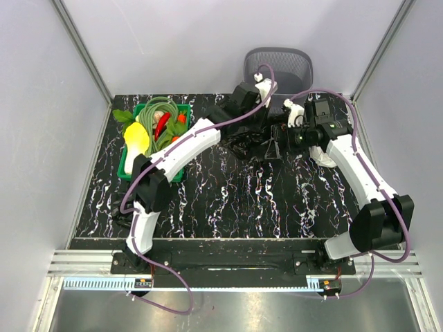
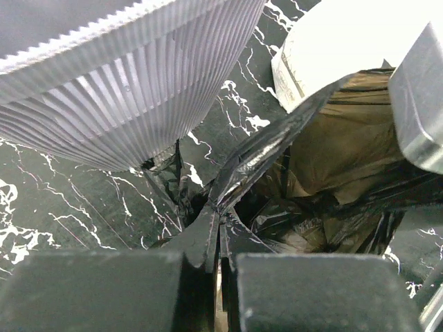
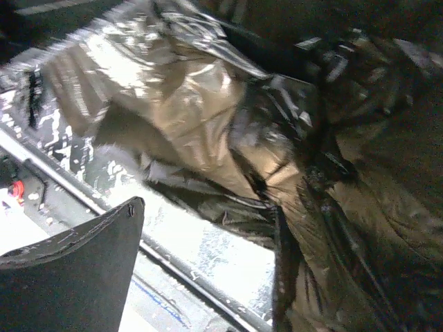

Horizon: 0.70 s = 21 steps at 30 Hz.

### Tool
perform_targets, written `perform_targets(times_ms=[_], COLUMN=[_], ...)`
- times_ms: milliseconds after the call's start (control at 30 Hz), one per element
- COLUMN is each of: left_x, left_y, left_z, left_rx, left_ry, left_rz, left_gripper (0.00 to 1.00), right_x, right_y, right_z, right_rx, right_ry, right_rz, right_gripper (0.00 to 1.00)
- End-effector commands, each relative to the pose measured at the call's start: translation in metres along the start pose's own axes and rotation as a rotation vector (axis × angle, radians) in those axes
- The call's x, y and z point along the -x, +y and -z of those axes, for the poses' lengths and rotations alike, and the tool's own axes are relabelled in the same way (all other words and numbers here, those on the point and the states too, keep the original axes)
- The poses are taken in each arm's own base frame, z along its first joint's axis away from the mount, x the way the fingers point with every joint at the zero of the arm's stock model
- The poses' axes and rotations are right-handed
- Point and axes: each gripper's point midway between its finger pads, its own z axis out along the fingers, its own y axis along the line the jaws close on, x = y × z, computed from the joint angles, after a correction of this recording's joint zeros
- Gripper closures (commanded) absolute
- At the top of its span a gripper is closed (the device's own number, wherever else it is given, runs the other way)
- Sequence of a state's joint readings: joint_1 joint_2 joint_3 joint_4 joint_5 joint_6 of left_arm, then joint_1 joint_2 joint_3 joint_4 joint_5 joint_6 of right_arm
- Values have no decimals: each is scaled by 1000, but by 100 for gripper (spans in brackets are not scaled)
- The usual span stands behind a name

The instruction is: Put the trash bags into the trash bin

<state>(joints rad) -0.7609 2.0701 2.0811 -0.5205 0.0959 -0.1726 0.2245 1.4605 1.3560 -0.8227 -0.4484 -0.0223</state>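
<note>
The grey mesh trash bin (image 1: 278, 66) stands at the back of the table; its ribbed wall fills the upper left of the left wrist view (image 2: 124, 83). A black glossy trash bag (image 1: 252, 146) lies crumpled in front of it, between the two grippers. My left gripper (image 1: 243, 114) is shut on a fold of the trash bag (image 2: 266, 149), which runs up taut from the closed jaws (image 2: 220, 238). My right gripper (image 1: 280, 135) is open against the bag (image 3: 228, 117). One finger (image 3: 76, 270) shows at lower left; film hides the other.
A white roll (image 2: 346, 48) lies to the right of the bag, beneath the right arm. A green crate (image 1: 127, 160) full of vegetables stands at the left of the black marbled table (image 1: 228, 200). Grey walls close in the left, right and back sides.
</note>
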Motion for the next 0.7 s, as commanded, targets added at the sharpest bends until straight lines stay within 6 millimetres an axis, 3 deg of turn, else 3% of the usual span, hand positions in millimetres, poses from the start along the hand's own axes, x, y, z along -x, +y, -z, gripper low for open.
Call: perform_targets(times_ms=[0, 233, 533, 667], left_x=[31, 28, 30, 30], left_y=[-5, -5, -16, -22], left_z=[-2, -9, -2, 3], left_rx=[20, 24, -19, -45], left_ry=[-103, -97, -88, -79], left_rz=[-5, -2, 22, 29], left_gripper=[100, 100, 100, 100], right_x=[15, 18, 23, 26], right_y=[35, 38, -5, -15], right_z=[9, 11, -11, -22], right_rx=[172, 174, -22, -54], right_ry=[-26, -52, -82, -88], right_rz=[7, -12, -51, -51], right_gripper=[5, 4, 4, 15])
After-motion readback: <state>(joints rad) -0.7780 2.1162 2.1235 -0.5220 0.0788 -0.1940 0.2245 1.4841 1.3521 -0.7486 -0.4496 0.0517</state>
